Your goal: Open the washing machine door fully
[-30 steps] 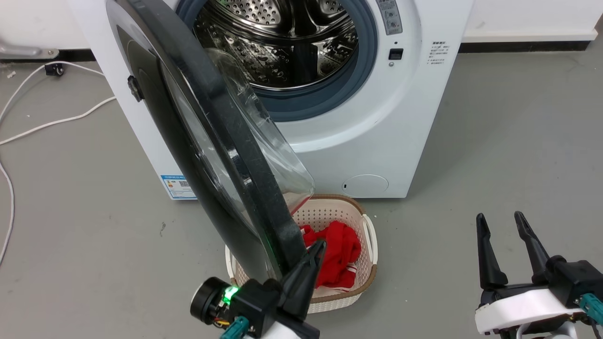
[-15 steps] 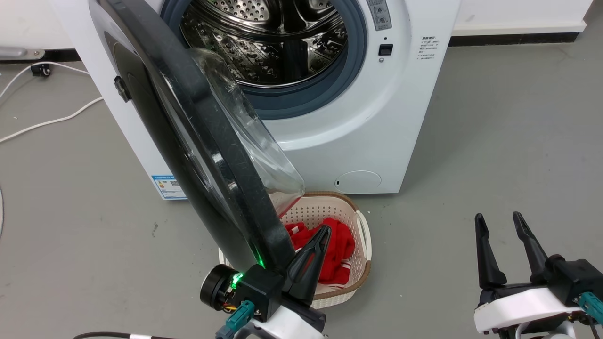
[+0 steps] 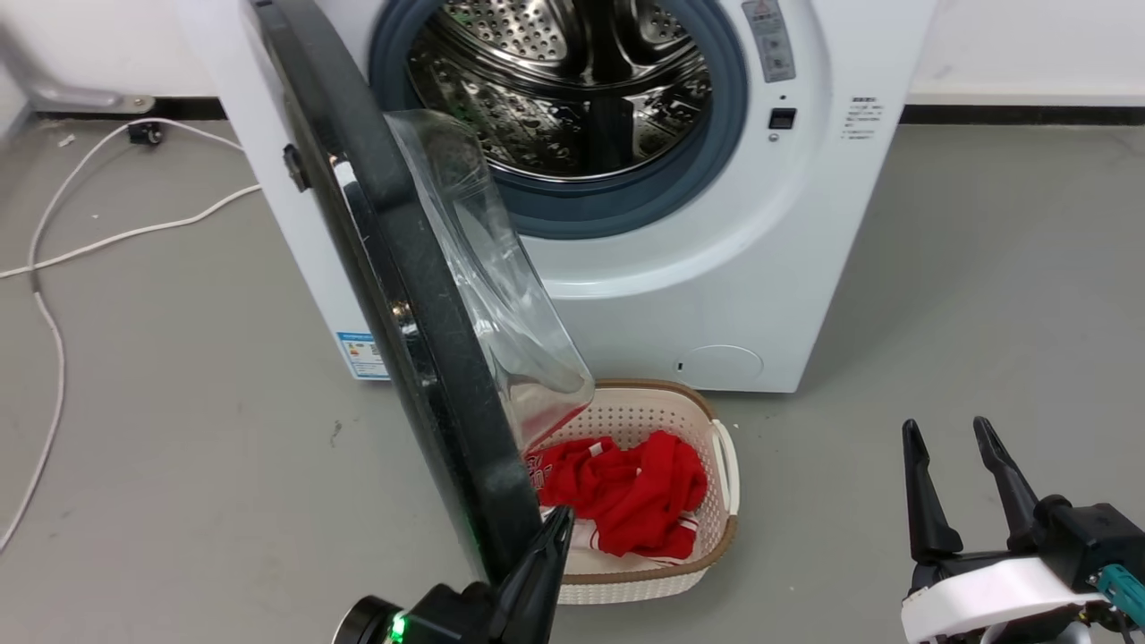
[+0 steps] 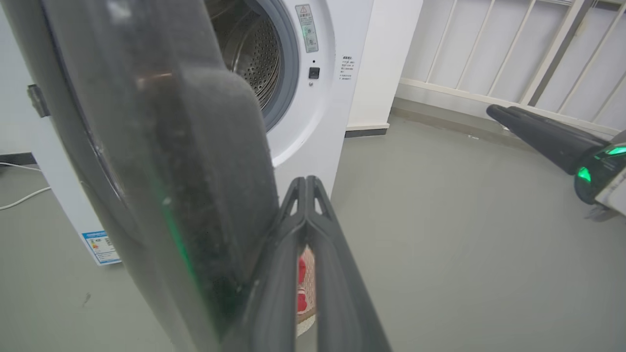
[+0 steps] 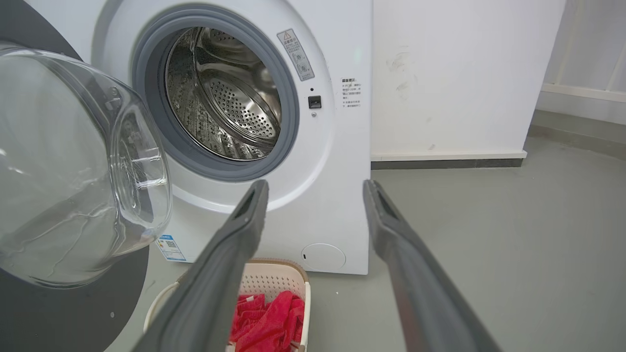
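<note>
I am leaning my left gripper [image 3: 559, 521] against the inner side of the washing machine door [image 3: 420, 340], down near its lowest rim, with its two fingers pressed together and pinching nothing. I am judging that they are joined like this to act as one stiff bar shoving the black rim outward rather than gripping it. The door is hanging from its hinge on the left side of the washing machine [image 3: 716, 268] and is standing out roughly square to the front, edge-on to my head, its clear glass bowl [image 3: 501, 295] bulging toward the right above the far-left part of the laundry basket [image 3: 726, 465]. So it is looking about half swung, with more arc to go. My right gripper [image 3: 945, 427] is hovering low at the right, well apart from the door, fingers spread and holding nothing, probably parked out of the door's path.

Counting, I am seeing one door, one machine with one steel drum [image 3: 572, 89] inside one grey rubber ring [image 3: 626, 210], one small round flap [image 3: 718, 364], one basket on the floor carrying one heap of red cloth [image 3: 626, 492] whose pieces I cannot number, two grippers making four fingers, and two white runs of cable [image 3: 116, 234] that may be a single cord.
</note>
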### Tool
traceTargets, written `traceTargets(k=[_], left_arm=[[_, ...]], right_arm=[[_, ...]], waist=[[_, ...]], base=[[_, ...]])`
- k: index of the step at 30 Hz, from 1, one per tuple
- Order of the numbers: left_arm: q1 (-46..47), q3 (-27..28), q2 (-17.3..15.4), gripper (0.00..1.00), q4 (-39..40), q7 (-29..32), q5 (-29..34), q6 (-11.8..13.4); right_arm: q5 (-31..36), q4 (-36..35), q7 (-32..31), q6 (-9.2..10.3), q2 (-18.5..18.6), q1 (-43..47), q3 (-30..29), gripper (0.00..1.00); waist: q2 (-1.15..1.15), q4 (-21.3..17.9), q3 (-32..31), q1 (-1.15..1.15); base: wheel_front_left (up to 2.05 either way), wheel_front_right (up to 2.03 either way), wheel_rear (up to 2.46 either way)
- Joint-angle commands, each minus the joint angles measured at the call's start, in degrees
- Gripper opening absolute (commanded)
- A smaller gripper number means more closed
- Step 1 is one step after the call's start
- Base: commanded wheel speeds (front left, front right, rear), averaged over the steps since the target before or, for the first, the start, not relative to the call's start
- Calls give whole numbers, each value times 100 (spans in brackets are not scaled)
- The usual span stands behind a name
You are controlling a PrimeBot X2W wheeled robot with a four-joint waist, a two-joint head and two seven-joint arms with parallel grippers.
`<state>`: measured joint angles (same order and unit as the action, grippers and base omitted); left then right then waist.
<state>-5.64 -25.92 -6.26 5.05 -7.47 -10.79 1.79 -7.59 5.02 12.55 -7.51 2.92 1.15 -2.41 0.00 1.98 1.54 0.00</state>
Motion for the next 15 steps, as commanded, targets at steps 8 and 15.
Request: traceTargets(k=[8,15], left_arm=[[-477,228,-266,0,275,50,-50,258],[-701,326,-305,0,490,-23,-53,450]], right_arm=[[32,-102,-85,4,-8,139,-74,100],[48,-204,-166,4,-8,198,-150,100]], waist=[[0,582,-55,0],[0,1025,-36,0]], base=[[0,0,0],[0,0,0]])
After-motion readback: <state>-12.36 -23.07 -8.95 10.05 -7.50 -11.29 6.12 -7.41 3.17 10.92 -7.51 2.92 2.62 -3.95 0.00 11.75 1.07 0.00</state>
